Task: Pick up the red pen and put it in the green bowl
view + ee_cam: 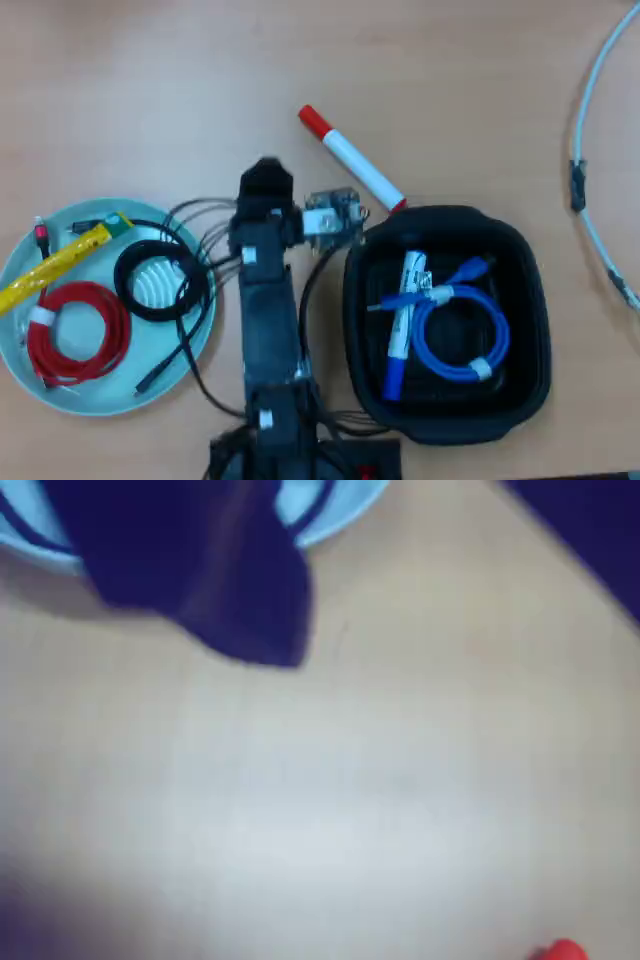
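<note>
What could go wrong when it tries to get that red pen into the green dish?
The red pen lies slanted near the black tray, so the gripper might bump the tray or roll the pen away. The green bowl already holds coiled cables, so a dropped pen may land on them and slide off.

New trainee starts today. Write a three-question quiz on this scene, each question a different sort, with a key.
1. True or false: the red pen already lies in the green bowl.
2. Multiple choice: what shares the black tray with the blue-capped marker? A) a coiled blue cable B) a yellow strip C) a coiled red cable
3. Fill in: in the overhead view, the red pen lies on the bare table, its tail end close to the ______.

Key: 1 false; 2 A, the coiled blue cable; 3 black tray. The arm's fingers cannot be made out well enough to quiz on.
</note>
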